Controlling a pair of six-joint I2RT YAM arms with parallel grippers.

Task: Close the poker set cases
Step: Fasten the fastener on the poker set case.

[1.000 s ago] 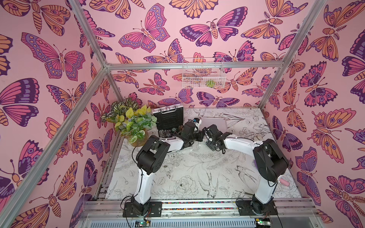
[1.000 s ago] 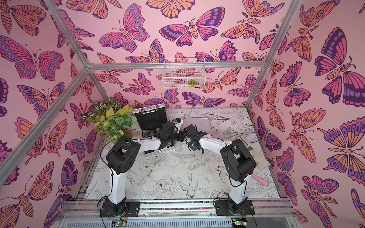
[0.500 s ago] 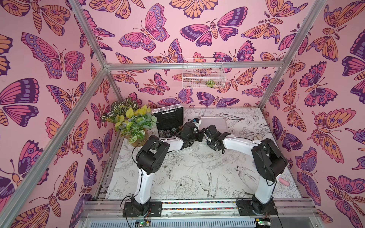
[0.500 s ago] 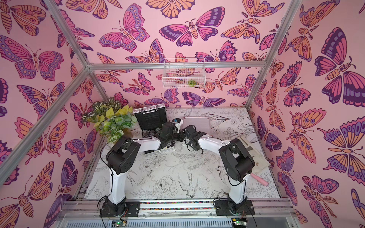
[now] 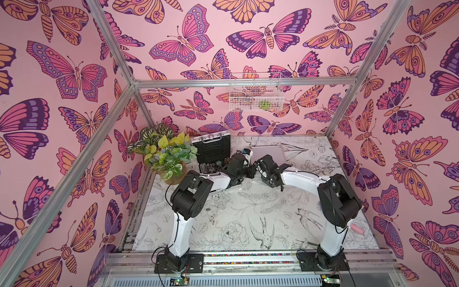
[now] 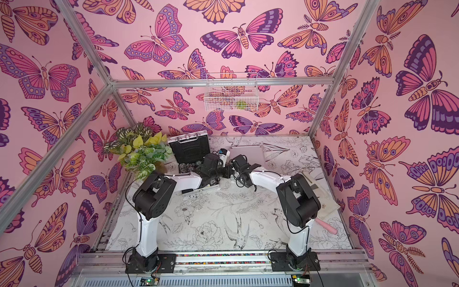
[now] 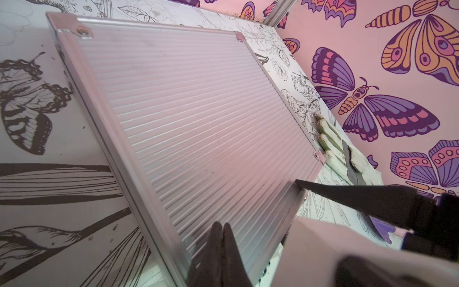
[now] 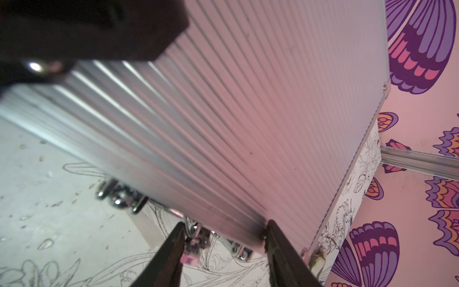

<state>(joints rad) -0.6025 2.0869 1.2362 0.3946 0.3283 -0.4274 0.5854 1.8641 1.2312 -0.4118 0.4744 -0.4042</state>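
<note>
Resting pressed together on the ribbed lid of the flat silver case [image 5: 269, 152] at the back of the tabletop [image 5: 236, 218], the left pincer [image 7: 221, 226] likely holds it down. The right pincer [image 8: 226, 223], fingers spread, straddles its front edge. The other case [image 5: 212, 149] stands open beside the plant [image 5: 164, 151].

The left arm [image 5: 179, 231] and right arm [image 5: 331, 239] have glossy white links between bulky black joint housings [image 5: 191, 196]. Each stands on a black base plate [image 5: 178, 263] dotted with screws. Thin black cables [image 5: 159, 251] loop near the bases. The left gripper [image 7: 221, 225] and right gripper [image 8: 226, 223] have dark, tapering fingers [image 7: 218, 251].
</note>
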